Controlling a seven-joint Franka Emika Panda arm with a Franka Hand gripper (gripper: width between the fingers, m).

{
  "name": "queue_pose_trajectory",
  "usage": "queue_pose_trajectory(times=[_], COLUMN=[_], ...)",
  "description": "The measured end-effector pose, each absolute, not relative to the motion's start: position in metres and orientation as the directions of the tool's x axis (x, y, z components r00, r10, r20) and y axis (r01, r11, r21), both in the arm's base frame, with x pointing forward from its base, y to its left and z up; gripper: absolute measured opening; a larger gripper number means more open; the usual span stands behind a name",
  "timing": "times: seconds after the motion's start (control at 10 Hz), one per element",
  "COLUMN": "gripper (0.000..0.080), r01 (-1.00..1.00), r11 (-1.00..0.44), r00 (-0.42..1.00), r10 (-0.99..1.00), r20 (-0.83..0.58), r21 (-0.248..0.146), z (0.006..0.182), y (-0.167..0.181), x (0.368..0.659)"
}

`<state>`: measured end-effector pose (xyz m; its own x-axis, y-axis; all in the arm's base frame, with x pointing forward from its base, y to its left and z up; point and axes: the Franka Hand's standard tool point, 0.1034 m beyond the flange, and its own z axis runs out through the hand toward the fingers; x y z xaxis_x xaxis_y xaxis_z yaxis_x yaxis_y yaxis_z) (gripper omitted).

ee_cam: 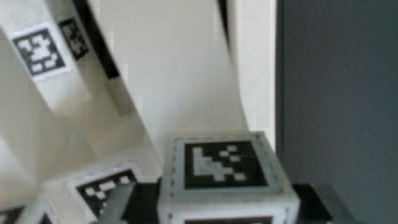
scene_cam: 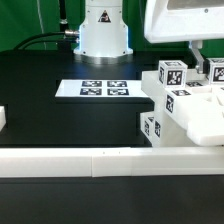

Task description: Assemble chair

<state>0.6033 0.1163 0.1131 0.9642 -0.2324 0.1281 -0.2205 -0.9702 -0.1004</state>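
The chair's white plastic pieces with black-and-white tags lie bunched at the exterior view's right: a tagged post (scene_cam: 170, 73), a second tagged post (scene_cam: 215, 69), a block (scene_cam: 178, 101) and a low piece (scene_cam: 151, 127). My gripper (scene_cam: 202, 58) comes down among them from the white arm. In the wrist view a white tagged post (ee_cam: 221, 165) sits between the dark fingers (ee_cam: 135, 204), and both jaws lie against its sides. My gripper (ee_cam: 226, 208) is shut on this post. Long white slabs (ee_cam: 169, 70) lie behind it.
The marker board (scene_cam: 105, 89) lies flat in the middle of the black table. A long low white border wall (scene_cam: 90, 160) runs along the front. The robot's base (scene_cam: 103, 30) stands at the back. A small white piece (scene_cam: 3, 119) shows at the left edge.
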Motion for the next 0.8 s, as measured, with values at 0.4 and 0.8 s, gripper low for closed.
queue_pose_trajectory(times=[0.4, 0.8], gripper=[0.0282, 0.0284], r01=[-0.573, -0.74], r11=[-0.802, -0.644], r00=[0.8, 0.648], r10=[-0.592, -0.76], r20=[0.097, 0.052], r21=[-0.166, -0.193], z=[0.113, 0.1144], y=[0.1158, 0.1167], x=[0.6068, 0.608])
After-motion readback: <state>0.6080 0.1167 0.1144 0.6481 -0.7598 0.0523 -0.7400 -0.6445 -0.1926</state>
